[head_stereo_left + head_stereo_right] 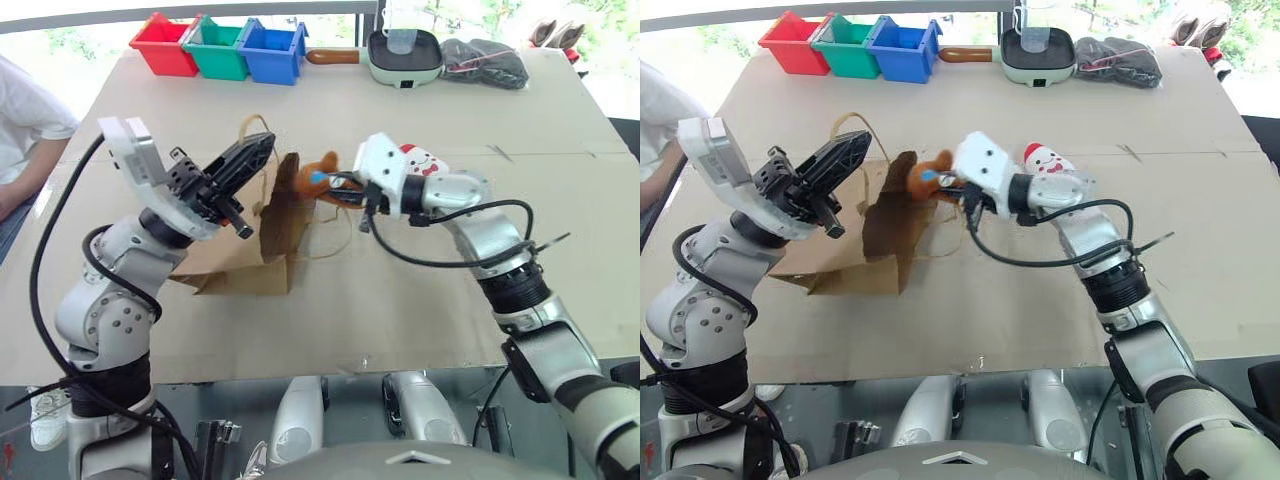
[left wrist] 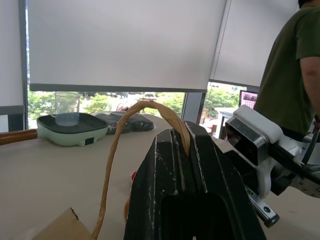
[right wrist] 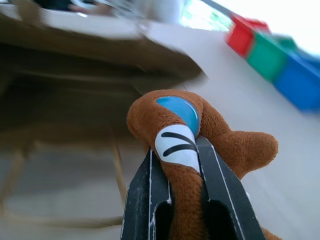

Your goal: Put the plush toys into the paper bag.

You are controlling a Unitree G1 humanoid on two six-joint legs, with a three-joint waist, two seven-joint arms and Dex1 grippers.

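While the left gripper clamps a bag handle, the right gripper pinches the brown plush toy at frame centre, immediately right of the paper bag mouth (nearest arm); the white plush toy waits behind.

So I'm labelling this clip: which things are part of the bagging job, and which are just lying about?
Job:
- brown plush toy, held by the right gripper
- white plush toy
- paper bag, handle in the left gripper

Lying about:
- coloured bins
- green pan
- dark bundle
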